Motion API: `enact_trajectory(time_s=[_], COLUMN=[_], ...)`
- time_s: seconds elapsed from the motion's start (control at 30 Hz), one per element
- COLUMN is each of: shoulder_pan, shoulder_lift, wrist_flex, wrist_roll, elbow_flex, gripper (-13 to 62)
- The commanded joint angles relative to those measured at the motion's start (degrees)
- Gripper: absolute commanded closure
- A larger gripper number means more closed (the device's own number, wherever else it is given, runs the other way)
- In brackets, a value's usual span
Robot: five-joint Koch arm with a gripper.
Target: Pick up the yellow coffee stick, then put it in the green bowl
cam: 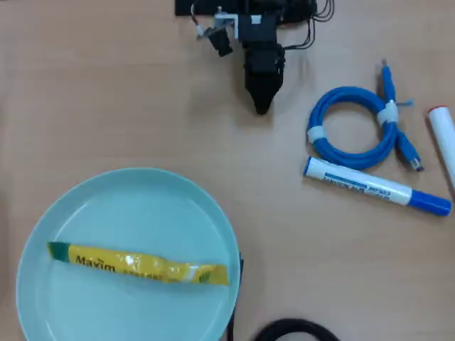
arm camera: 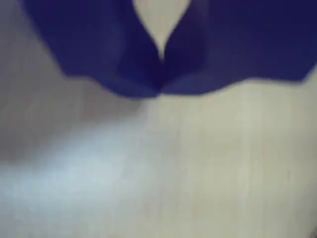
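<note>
Coffee stick: the yellow coffee stick (cam: 138, 264) lies flat inside the green bowl (cam: 106, 192), reaching from the bowl's left side across to its right rim in the overhead view, green tip at the left end and "Maxim" in dark letters readable.
Bowl: sits at the lower left of the wooden table (cam: 106, 92), partly cut by the bottom edge.
Gripper: the gripper (cam: 261, 106) hangs near the top centre, well apart from the bowl, tip pointing down the picture.
Claw: in the blurred wrist view the gripper's (arm camera: 161, 74) two dark jaws seem to meet at their tips, with nothing between them, over bare table.
Right side: a coiled blue cable (cam: 353, 128) lies just above a white marker (cam: 377, 187) with a blue cap.
Far right: a white tube (cam: 444, 138), cut by the edge.
Bottom edge: a black cable (cam: 291, 329) curves in beside the bowl.
</note>
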Motion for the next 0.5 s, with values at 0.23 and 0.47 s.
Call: enact_trajectory(time_s=[0.23,0.47], shoulder_pan=[0.6,0.7], shoulder_lift=[5.1,5.1], wrist_flex=[4.9,4.9], wrist_roll=[0.1,0.1], elbow_flex=[4.2,4.2], gripper=[57.4,57.4])
